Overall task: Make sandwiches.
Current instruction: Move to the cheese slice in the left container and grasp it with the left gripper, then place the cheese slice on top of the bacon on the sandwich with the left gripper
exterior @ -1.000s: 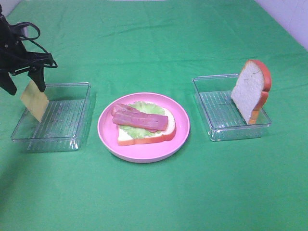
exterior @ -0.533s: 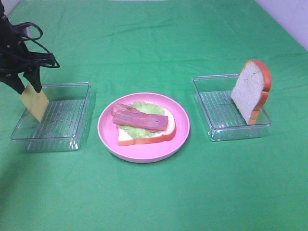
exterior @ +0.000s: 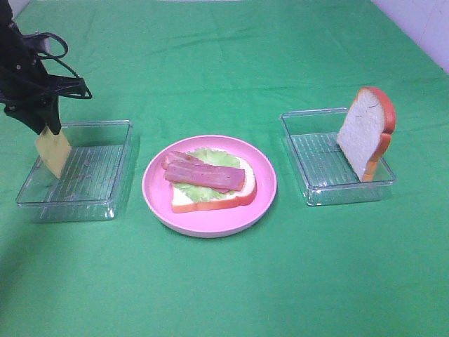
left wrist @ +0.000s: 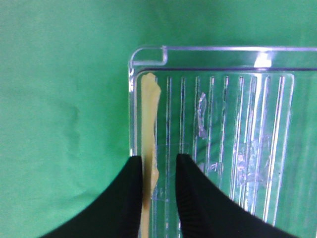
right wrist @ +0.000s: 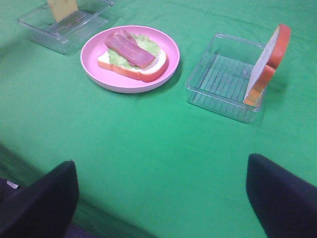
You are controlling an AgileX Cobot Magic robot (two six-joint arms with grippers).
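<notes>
An open sandwich [exterior: 210,186] lies on the pink plate [exterior: 263,203]: a white bread slice, pale green lettuce [exterior: 208,156] and two reddish bacon strips [exterior: 205,174]. It also shows in the right wrist view [right wrist: 132,55]. My left gripper [exterior: 46,128] is closing on the top edge of a yellow cheese square [exterior: 54,151], which leans in the left clear tray [exterior: 105,203]. The left wrist view shows the cheese [left wrist: 149,119] edge-on between the fingers. A second bread slice [exterior: 366,133] stands on edge in the right clear tray [exterior: 316,193]. My right gripper [right wrist: 162,198] is open and empty, well above the near cloth.
Everything sits on a green tablecloth [exterior: 224,281]. The left tray [left wrist: 223,124] holds only the leaning cheese. A pale wall [exterior: 421,28] borders the far right corner. The right arm does not show in the exterior view.
My left gripper has moved slightly right, and the cheese still leans in the left tray. Plate, sandwich and right bread slice have not moved.
</notes>
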